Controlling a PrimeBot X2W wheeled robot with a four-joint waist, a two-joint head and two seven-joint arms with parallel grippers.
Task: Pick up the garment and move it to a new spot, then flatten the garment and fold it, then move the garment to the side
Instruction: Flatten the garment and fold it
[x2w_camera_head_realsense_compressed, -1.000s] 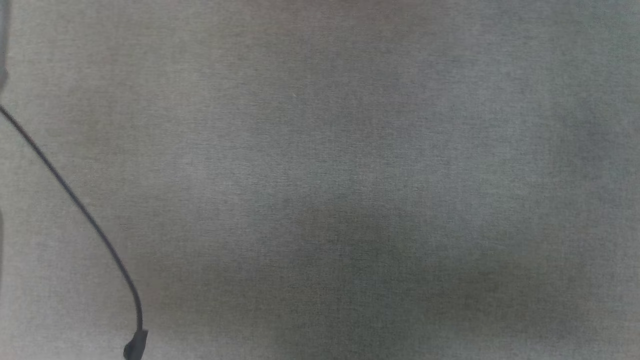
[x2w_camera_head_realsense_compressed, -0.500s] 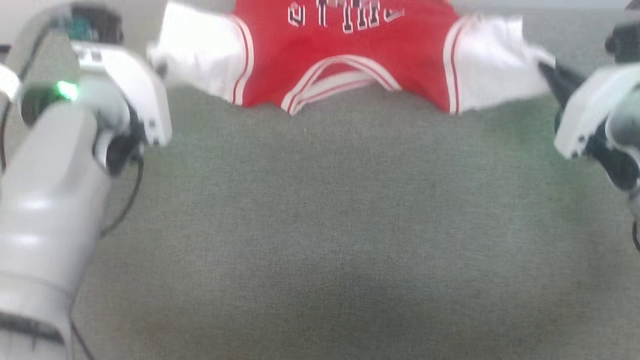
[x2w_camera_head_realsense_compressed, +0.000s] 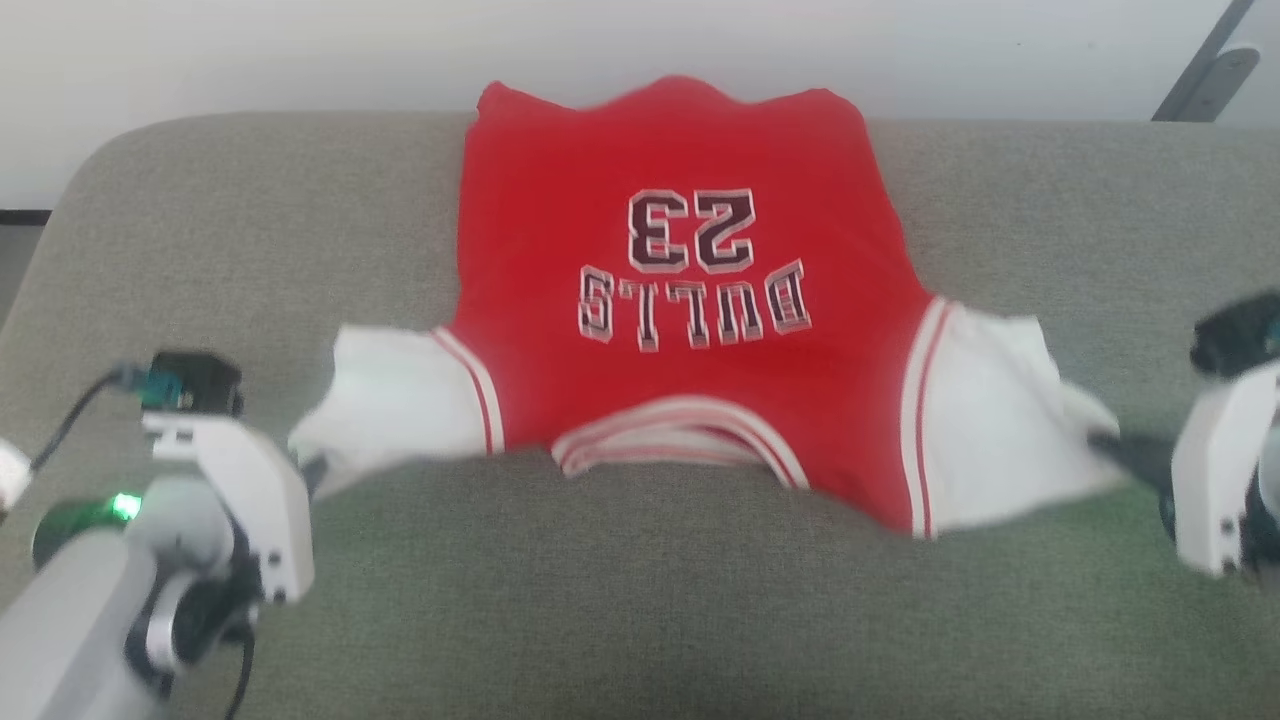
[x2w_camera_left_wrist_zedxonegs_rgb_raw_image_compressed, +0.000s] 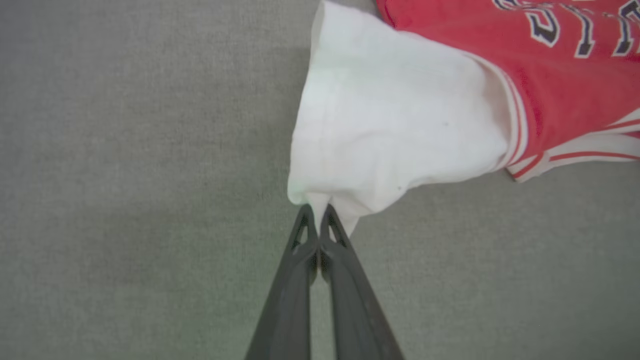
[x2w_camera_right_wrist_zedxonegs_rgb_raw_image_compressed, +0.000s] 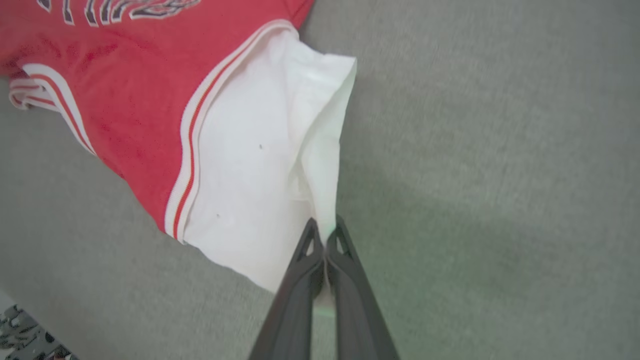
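- The head camera has swung upward in the last second. A second ago it showed bare grey cloth and a thin dark cable. Half a second ago only the collar end of the shirt showed along the top edge. This is a move of the view and of the shirt.
- The whole red basketball-jersey garment with white short sleeves and a dark number 23 (x2w_camera_head_realsense_compressed: 690, 370) now lies across the middle of the head view. It is spread on the grey-green upholstered cushion (x2w_camera_head_realsense_compressed: 640, 620), with its hem toward the top of the frame and its striped collar toward the bottom. The lettering reads upside down.
- For the task, I judge the shirt already sits at its new spot and the flattening step is in hand. The body looks mostly smooth, while the hem is wavy and both sleeves are drawn outward. No fold has been made yet.
- The left pincer (x2w_camera_left_wrist_zedxonegs_rgb_raw_image_compressed: 315, 212) has its two dark fingers pressed together. A small pinch of the lower corner of the white left sleeve (x2w_camera_left_wrist_zedxonegs_rgb_raw_image_compressed: 390, 125) sits between its tips, at mid-frame in the left wrist view.
- The right pincer (x2w_camera_right_wrist_zedxonegs_rgb_raw_image_compressed: 325, 227) is likewise closed tight. It nips the cuff edge of the white right sleeve (x2w_camera_right_wrist_zedxonegs_rgb_raw_image_compressed: 260, 165), which bunches into a ridge just above the tips.
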